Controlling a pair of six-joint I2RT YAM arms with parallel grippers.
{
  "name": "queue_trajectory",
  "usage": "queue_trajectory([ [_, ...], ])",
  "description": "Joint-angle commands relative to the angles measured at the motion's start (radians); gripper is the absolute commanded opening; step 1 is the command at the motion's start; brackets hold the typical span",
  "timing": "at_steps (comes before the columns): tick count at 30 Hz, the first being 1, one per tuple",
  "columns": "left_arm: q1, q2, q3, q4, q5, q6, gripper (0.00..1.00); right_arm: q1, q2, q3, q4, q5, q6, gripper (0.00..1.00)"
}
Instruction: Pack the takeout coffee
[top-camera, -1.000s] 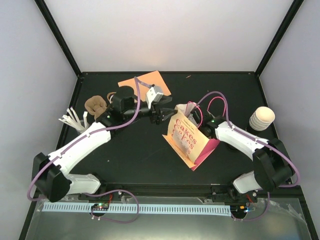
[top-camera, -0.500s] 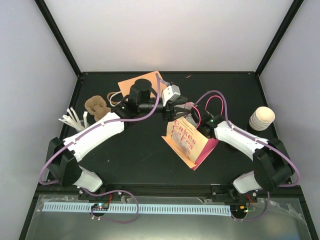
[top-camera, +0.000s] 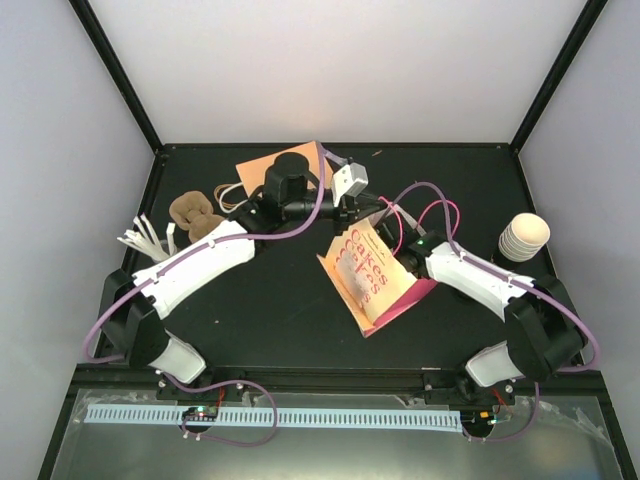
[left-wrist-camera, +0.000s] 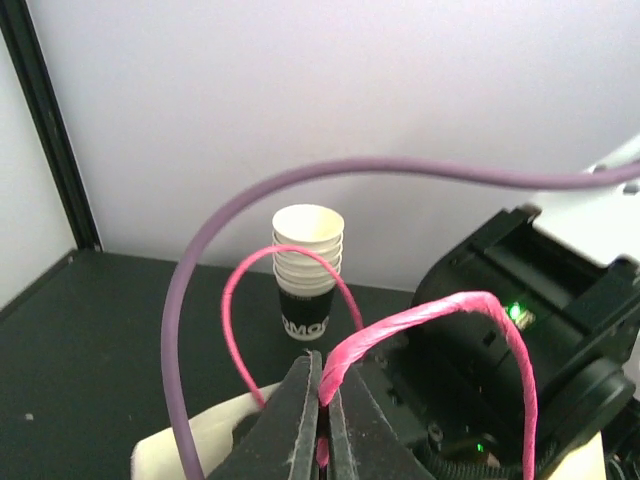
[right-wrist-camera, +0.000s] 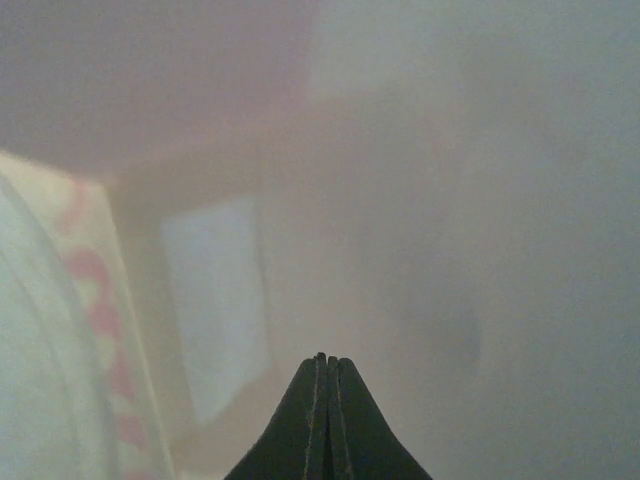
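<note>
The takeout coffee (top-camera: 524, 237) stands upright on the black surface (top-camera: 280, 320) at the right edge of the top view. It's a stack of cream cups, dark down low with white lettering.

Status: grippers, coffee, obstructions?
Left gripper shut on pink bag handle. Right gripper shut inside the bag. Coffee cups upright far right, untouched. Right arm sits between cups and bag.

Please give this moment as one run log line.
left hand: shut on pink handle | right hand: shut, at paper bag | takeout coffee: upright, outside bag
</note>
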Motion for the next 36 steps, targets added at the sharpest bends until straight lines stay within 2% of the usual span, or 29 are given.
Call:
queue_trajectory([
  [1, -0.008, -0.043, 0.063, 0.105, 0.012, 0.017, 0.02, 0.023, 0.004, 0.034, -0.045, 0.068, -0.008, 0.01],
  [7, -0.008, -0.113, 0.010, 0.230, 0.043, 0.014, 0.02, 0.042, 0.003, 0.025, -0.068, 0.103, -0.012, 0.01],
  [13, -0.007, -0.158, -0.086, 0.424, 0.069, -0.057, 0.02, 0.051, -0.004, 0.014, -0.049, 0.085, -0.006, 0.01],
  [18, -0.007, -0.179, -0.124, 0.514, 0.086, -0.115, 0.01, 0.052, -0.002, 0.025, -0.042, 0.105, 0.010, 0.01],
  [23, -0.007, -0.207, -0.128, 0.529, 0.106, -0.125, 0.02, 0.052, 0.033, 0.047, -0.075, 0.174, 0.031, 0.01],
  [36, -0.007, -0.261, -0.122, 0.455, 0.103, -0.082, 0.01, 0.110, 0.094, 0.135, -0.205, 0.478, 0.092, 0.01],
])
